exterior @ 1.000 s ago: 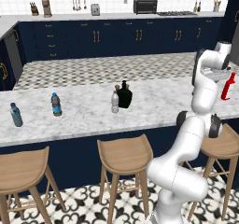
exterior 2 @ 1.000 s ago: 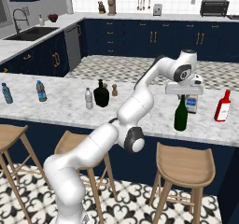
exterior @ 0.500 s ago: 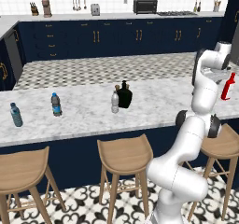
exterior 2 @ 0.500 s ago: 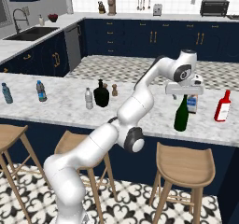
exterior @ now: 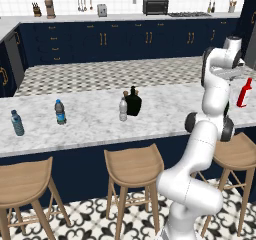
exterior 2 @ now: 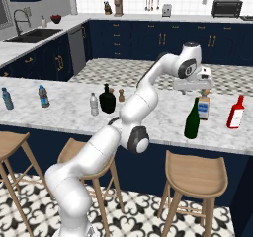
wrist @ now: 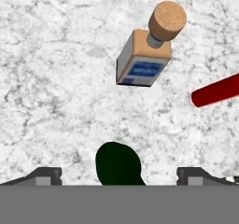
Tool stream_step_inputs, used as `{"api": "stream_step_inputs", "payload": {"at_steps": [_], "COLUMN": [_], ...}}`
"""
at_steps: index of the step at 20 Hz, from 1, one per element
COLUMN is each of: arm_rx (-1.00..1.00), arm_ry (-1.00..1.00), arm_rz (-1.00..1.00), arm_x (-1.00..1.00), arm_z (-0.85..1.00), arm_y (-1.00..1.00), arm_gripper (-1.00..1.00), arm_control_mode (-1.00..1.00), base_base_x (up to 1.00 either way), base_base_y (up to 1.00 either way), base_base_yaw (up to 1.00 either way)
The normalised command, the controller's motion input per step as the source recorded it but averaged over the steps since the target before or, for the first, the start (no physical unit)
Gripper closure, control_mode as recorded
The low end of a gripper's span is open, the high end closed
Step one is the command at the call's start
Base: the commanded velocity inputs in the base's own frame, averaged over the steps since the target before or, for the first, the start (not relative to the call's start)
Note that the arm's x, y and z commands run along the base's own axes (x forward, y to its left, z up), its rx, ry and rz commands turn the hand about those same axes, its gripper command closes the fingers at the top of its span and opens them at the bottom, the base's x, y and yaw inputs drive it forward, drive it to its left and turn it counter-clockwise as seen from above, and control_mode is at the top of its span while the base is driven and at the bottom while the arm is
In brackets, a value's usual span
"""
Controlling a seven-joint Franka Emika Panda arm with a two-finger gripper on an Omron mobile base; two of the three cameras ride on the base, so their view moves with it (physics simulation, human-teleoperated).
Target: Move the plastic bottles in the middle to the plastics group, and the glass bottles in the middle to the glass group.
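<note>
The dark green wine bottle stands upright on the marble counter, just in front of the squarish clear bottle with the brown stopper. The red bottle stands to its right. My gripper hovers right above the green bottle, open. In the hand view the green bottle's top lies between the spread fingertips without touching either, with the squarish bottle and red bottle beyond. The squat black bottle and the small clear plastic bottle stand mid-counter. Two blue-labelled water bottles stand far left.
Two tiny brown shakers stand behind the black bottle. Wooden stools line the counter's near side. A sink and dark blue cabinets run along the back. From the left, the black bottle and plastic bottle stand side by side.
My gripper is open above the green wine bottle, which stays standing on the counter. The arm has moved up slightly, and the other bottles have not moved.
</note>
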Motion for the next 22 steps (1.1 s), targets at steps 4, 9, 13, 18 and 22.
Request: {"api": "stream_step_inputs", "payload": {"at_steps": [4,9,13,18,22], "arm_rx": [0.02,0.08,0.26,0.12,0.01], "arm_ry": [0.10,0.07,0.07,0.04,0.03], "arm_rz": [-0.23,-0.09,-0.02,-0.02,0.00], "arm_x": [0.00,-0.39,-0.81,-0.68,-0.06], "arm_z": [1.00,0.49,0.02,-0.12,-0.16], "arm_y": [0.30,0.89,0.88,1.00,1.00], "arm_gripper": [-1.00,-1.00,-1.00,-1.00,-1.00], "arm_control_mode": [-1.00,-1.00,-1.00,-1.00,-1.00], "base_base_x": [0.00,0.00,0.00,0.00,0.00], "base_base_y": [0.00,0.00,0.00,0.00,0.00], "base_base_yaw": [0.00,0.00,0.00,0.00,0.00]}}
